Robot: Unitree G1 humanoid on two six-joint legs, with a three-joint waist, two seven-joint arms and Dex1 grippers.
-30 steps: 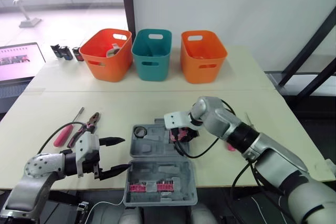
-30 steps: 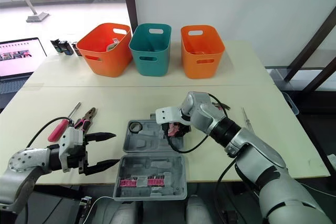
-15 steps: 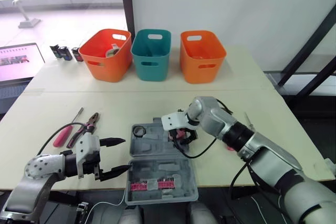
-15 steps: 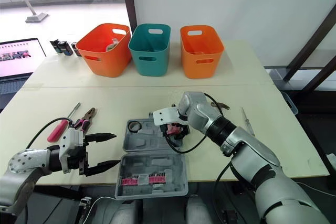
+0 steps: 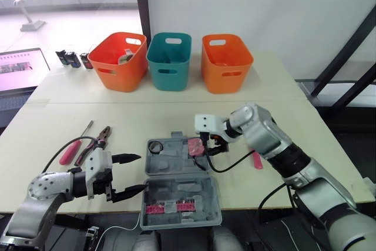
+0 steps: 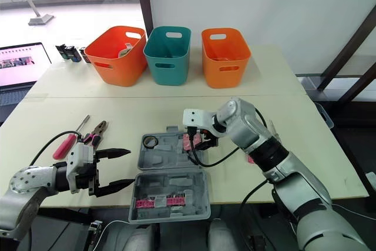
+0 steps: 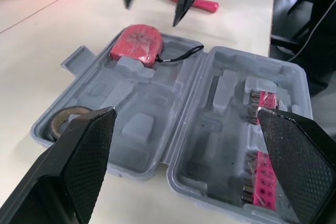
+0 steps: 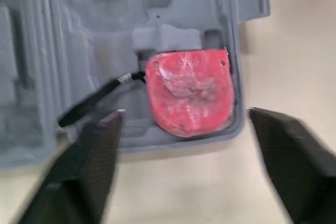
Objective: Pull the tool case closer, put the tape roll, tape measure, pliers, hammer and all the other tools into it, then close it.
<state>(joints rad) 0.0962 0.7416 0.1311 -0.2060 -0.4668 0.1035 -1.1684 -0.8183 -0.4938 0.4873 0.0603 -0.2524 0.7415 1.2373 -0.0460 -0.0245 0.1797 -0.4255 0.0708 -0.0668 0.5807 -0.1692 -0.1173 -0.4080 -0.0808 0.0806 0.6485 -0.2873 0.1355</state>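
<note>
At the near edge of the tabletop (image 5: 41,127) the grey tool case (image 5: 176,166) lies fully open and flat, in the middle between the two arms, its hinge running left to right. The near half holds two strips of pink bits (image 5: 187,205) in its moulded slots. Just left of that near half, the left hand (image 5: 141,172) hovers low with its two black fingers spread wide, released and gripping nothing; its tips point right toward the case's edge. In the far half of the case, the tape roll (image 5: 156,146) sits in the far-left corner, and the red tape measure (image 5: 195,147) lies in its recess at the far-right corner, its black strap trailing toward the hinge. The right hand (image 5: 215,145) hangs just above and to the right of the tape measure, fingers parted and empty, apart from it. Partly under the right forearm the pink-handled hammer (image 5: 257,160) lies on the tabletop outside the case. On the left side the pliers (image 5: 97,142) and a red-handled screwdriver (image 5: 70,152) lie side by side, well apart from the case. Along the far side stand three baskets in a row: an orange basket (image 5: 120,72), a teal basket (image 5: 169,72), and another orange basket (image 5: 226,72). A laptop (image 5: 20,69) sits at the far left.
</note>
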